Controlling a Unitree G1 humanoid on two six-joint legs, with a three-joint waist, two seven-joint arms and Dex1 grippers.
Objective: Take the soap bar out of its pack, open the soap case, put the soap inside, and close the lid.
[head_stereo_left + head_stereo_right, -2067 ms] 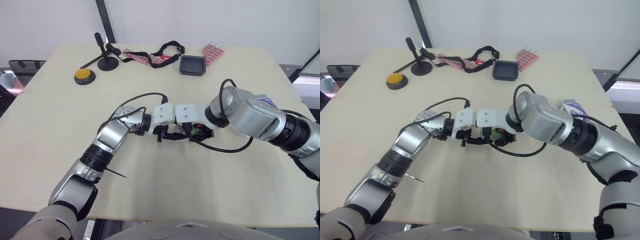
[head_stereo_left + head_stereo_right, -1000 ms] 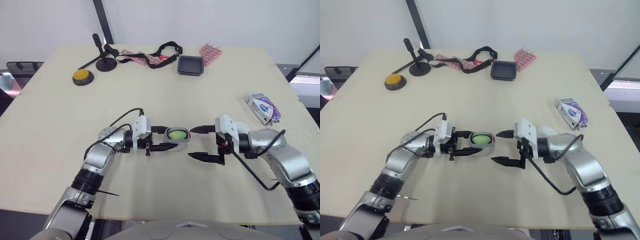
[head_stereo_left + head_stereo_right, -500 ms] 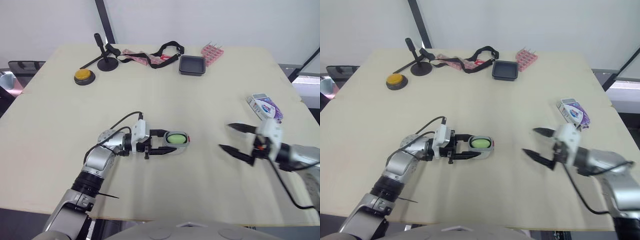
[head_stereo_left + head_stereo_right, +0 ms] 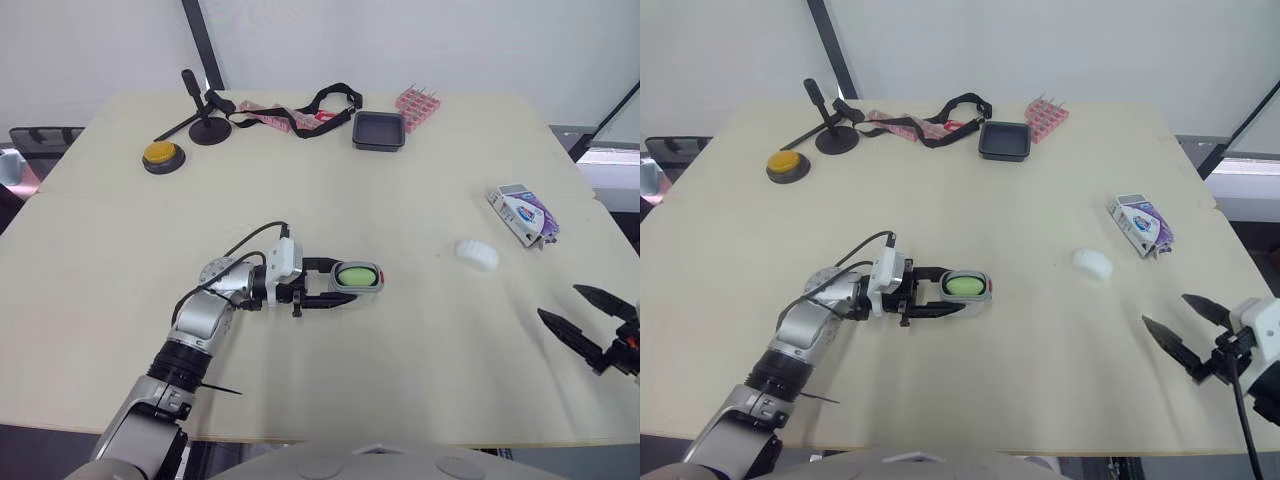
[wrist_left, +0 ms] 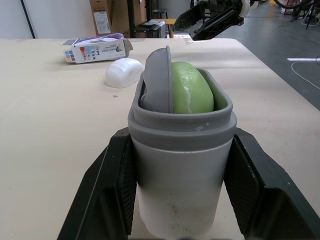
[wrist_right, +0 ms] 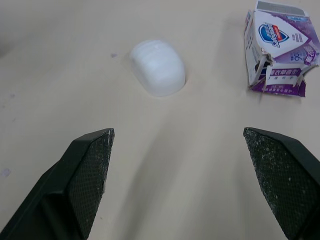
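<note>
The green soap (image 5: 192, 90) already sits in the open soap case (image 5: 182, 170), standing proud of its grey rim, so what remains, as I judge it, is to close the case. The case is at the middle of the table (image 4: 120, 230), its long axis running from the robot's left to its right. The left tool (image 4: 338, 281) is closed on it, one black finger pressed against each long side; whether the case rests on the table or is held just above it I cannot tell. The white lid (image 4: 477, 254), a low domed oval lying dome up, is well to the right of the case and a little farther from the robot. Its long axis appears to run away from the case, slanting slightly toward the robot. Beyond it, farther right of the case again, lies the torn soap pack (image 4: 524, 214), apart from the lid. The lid is plainly nearer the right arm. The right tool (image 4: 1164, 310) hangs far to the right of the case at the table's right side, fingers spread wide, holding and touching nothing. In its wrist view the lid lies ahead between the fingers' lines, toward one side. Fetching it would call for a reach forward and toward the case. Far behind the case, at the table's back, are a black tray (image 4: 379, 130) and a yellow button (image 4: 160, 155).
</note>
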